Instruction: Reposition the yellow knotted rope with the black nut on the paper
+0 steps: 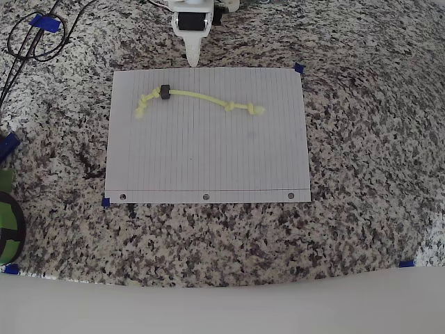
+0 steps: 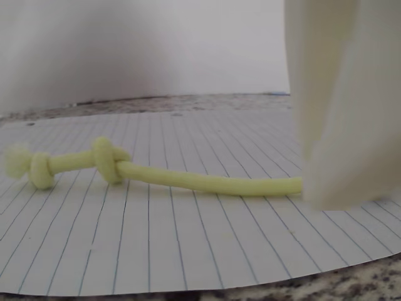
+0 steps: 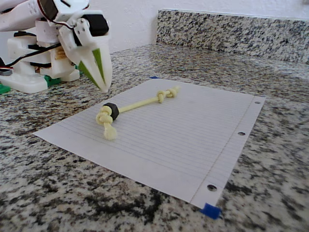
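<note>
step: we reached for the thin yellow knotted rope (image 1: pixel 201 98) | white two-finger gripper (image 3: pixel 102 83) apparently clenched, empty | advice: open first, grasp beside small black nut (image 3: pixel 111 111)

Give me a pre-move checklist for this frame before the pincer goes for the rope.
1. Yellow knotted rope lies wholly on the paper: ok.
2. Black nut threaded on the rope near one knotted end: ok.
3. Pincer empty, fingertips together: ok.
4. Pincer clear of the rope, near the paper's far edge in the overhead view: ok.
5. Paper flat, blue tape at the corner: ok.
6. Pincer height above the counter: cannot tell.
</note>
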You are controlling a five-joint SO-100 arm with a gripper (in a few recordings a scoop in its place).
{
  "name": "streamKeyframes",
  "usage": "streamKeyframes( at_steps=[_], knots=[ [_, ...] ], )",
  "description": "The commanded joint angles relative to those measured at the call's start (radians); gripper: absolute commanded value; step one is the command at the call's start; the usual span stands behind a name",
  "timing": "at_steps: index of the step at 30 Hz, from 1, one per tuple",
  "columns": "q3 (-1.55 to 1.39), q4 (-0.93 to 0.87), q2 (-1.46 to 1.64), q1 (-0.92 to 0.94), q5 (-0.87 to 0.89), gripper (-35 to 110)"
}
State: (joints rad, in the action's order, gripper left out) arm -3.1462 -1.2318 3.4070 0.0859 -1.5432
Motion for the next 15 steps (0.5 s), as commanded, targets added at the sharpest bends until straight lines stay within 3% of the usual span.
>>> streamKeyframes(
  at_steps=[1, 15],
  knots=[
    [-0.003, 0.014, 0.003, 0.000, -0.038, 0],
    [-0.003, 0.015, 0.003, 0.021, -0.075, 0]
  ],
)
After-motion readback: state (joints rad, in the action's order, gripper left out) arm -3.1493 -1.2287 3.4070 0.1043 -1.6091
